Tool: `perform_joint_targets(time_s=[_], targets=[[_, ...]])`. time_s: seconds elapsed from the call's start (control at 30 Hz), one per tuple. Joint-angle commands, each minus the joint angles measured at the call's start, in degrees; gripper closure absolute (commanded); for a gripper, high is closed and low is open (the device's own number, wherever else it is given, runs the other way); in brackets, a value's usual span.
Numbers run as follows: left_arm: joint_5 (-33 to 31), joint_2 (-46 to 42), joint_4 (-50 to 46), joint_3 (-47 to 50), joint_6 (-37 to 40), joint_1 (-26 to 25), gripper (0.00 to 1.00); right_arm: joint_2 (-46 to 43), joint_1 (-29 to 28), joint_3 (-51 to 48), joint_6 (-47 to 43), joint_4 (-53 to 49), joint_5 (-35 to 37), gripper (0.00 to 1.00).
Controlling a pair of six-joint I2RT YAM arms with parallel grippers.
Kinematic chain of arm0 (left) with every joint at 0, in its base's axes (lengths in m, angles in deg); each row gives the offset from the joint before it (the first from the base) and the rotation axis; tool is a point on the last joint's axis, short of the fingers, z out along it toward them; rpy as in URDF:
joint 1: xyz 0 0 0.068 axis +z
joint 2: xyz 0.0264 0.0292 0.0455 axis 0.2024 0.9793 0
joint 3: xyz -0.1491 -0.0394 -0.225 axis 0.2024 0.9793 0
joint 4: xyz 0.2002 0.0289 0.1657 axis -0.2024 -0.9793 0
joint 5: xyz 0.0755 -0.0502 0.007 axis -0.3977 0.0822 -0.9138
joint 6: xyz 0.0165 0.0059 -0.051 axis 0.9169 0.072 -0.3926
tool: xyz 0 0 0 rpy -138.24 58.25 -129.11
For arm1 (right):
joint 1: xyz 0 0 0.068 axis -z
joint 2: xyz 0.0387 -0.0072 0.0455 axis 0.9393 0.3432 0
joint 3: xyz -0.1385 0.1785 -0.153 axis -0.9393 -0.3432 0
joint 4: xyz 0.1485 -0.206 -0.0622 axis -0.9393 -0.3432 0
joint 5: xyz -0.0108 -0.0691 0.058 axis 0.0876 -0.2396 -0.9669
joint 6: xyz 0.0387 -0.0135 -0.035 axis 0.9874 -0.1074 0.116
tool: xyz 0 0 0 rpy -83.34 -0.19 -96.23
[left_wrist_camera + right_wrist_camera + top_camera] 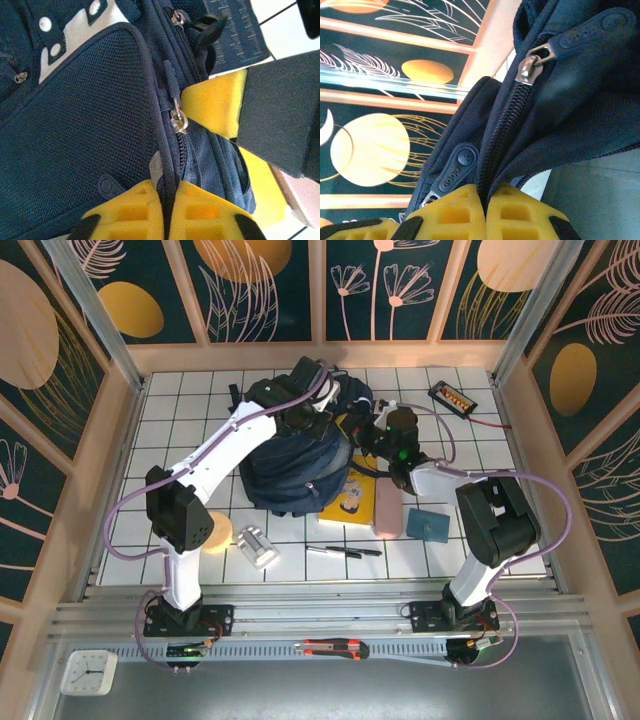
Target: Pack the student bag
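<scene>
At the left of the tiled table [190, 400], a round pale object [216, 530] is seen beside the left arm, with a small clear box [258, 547] just to the right of it. The student bag [295, 470] is found in the middle of the table, toward the far side, and is met by both arms from above. The left gripper [169, 200] is clamped on it: the yellow fingers [132, 212] are pressed together on a ridge of navy fabric along a zip, below a metal zip pull [178, 121]. A grey-white patch [75, 35] is shown at the bag's upper corner in the left wrist view. A pen [345, 551] is laid in front of the bag, and a yellow book [352, 498] is seen against the bag's right side, partly covered. The right gripper [485, 205] is closed likewise, a strip of the bag's fabric beside a zip being pinched between the pads. Further right, a pink case [385, 512] and a teal pouch [430, 525] are set out, and a black device [452, 397] is placed near the far right corner.
</scene>
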Motion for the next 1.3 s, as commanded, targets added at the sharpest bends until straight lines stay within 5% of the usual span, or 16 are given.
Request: perform_joint_targets(time_s=[0.0, 0.1, 0.3, 0.43, 0.67, 1.27], targets=[[-6.12, -6.71, 1.78, 0.35, 0.24, -0.38, 0.38, -0.88, -1.23, 4.75, -1.92, -4.51, 2.94, 1.0], [-10.9, -12.76, 1.18, 4.27, -4.39, 0.08, 0.02, -1.63, -2.17, 8.98, -3.03, -10.88, 6.35, 1.0], [-4.46, -25.25, -2.95, 18.04, -25.22, 0.55, 0.01, -1.07, -4.97, 18.0, -4.4, -22.32, 13.92, 1.0], [5.05, -34.82, 8.49, 36.51, -36.48, 0.2, 0.01, 1.22, -6.67, 23.97, -4.09, -27.57, 18.34, 1.0], [13.12, -37.69, 22.32, 50.54, -46.54, -0.31, 0.33, 5.03, -9.43, 32.34, -6.56, -31.39, 20.3, 1.0], [6.86, -27.11, 19.07, 47.71, -40.2, -0.24, 0.48, 4.14, -12.21, 32.2, -5.24, -30.61, 20.48, 1.0]])
